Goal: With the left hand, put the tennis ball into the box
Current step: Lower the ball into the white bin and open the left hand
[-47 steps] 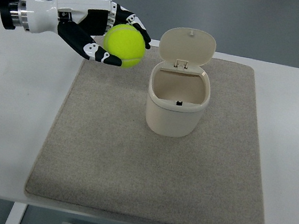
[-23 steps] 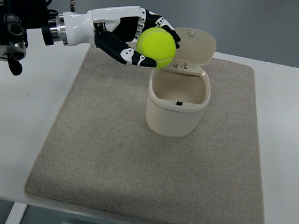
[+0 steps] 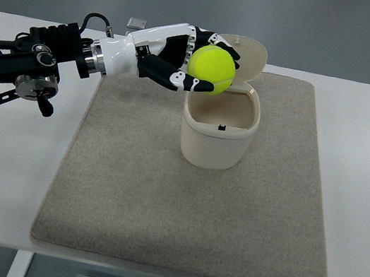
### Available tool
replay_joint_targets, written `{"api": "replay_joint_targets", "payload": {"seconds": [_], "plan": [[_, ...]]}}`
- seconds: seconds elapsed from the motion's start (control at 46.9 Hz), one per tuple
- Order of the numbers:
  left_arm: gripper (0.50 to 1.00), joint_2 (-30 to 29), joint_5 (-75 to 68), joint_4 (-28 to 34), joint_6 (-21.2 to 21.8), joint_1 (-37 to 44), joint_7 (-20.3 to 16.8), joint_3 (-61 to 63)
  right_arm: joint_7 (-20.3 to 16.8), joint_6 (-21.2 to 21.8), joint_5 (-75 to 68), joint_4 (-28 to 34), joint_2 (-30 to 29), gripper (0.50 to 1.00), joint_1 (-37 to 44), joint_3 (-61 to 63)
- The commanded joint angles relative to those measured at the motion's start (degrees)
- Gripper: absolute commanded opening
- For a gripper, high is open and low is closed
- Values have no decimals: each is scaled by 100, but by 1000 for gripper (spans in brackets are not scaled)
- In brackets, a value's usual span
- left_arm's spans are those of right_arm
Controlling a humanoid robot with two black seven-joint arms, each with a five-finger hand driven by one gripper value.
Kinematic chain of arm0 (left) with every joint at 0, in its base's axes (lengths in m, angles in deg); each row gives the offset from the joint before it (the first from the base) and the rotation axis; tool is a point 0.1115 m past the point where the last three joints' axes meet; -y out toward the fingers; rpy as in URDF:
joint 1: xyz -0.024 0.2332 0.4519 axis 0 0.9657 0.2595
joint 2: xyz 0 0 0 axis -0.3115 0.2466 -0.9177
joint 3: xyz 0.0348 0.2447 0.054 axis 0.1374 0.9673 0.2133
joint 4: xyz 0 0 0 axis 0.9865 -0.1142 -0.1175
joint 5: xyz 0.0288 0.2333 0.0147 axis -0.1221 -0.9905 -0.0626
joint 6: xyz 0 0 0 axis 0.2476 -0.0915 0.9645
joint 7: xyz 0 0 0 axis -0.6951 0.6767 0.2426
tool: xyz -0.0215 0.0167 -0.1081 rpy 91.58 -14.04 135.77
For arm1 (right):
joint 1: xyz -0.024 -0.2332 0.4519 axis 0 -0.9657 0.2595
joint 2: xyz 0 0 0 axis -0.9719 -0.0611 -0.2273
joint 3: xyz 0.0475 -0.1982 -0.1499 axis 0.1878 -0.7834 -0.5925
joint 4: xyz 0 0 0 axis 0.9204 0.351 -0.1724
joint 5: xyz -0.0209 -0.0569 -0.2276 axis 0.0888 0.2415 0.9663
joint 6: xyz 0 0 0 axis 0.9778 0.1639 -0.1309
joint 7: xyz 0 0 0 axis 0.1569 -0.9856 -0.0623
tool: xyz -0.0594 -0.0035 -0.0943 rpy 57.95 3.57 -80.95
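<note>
**Ball held at bin rim**

Fuzzy yellow-green tennis ball (image 3: 211, 71): clasped in the curled fingers of the black-and-white left hand (image 3: 178, 55), above the back-left rim of the cream plastic lidded box (image 3: 216, 135), lid raised. Grey felt mat (image 3: 125, 192) beneath. Risk: releasing here could bounce the ball off rim or lid.

Bright, even overhead light; soft shadows, sharp.

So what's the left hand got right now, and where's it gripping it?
The left hand holds the tennis ball, fingers wrapped round its far side and thumb across its near side, over the box rim.
</note>
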Motion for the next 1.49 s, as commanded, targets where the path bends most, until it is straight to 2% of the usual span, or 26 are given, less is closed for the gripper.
{"api": "replay_joint_targets", "payload": {"seconds": [0.0,0.32,0.811,0.853,0.939,0.981,1.003,1.195,1.259,1.344,1.472], "plan": [[548,18,39,0,10,9,-10,1,0,-2,0,0,0,901,-1,0],[559,369,21,254,98,115,-1,80,0,-2,0,0,0,901,-1,0],[576,396,21,369,134,97,-1,89,0,7,0,0,0,901,-1,0],[593,396,21,369,177,97,-1,89,0,-2,0,0,0,903,-1,0],[677,457,30,378,300,97,-1,89,0,-2,0,0,0,901,-1,0],[752,580,30,439,371,106,8,80,0,-2,0,0,0,901,-1,0],[763,641,30,483,397,115,8,89,0,-2,0,0,0,903,-1,0],[776,730,30,606,406,123,-1,80,0,-2,0,0,0,903,-1,0],[821,730,30,606,424,123,-1,80,0,-2,0,0,0,903,-1,0],[825,739,30,597,459,115,-10,80,0,-2,0,0,0,901,-1,0],[872,739,30,597,485,123,-10,80,0,7,0,0,0,901,-1,0]]}}
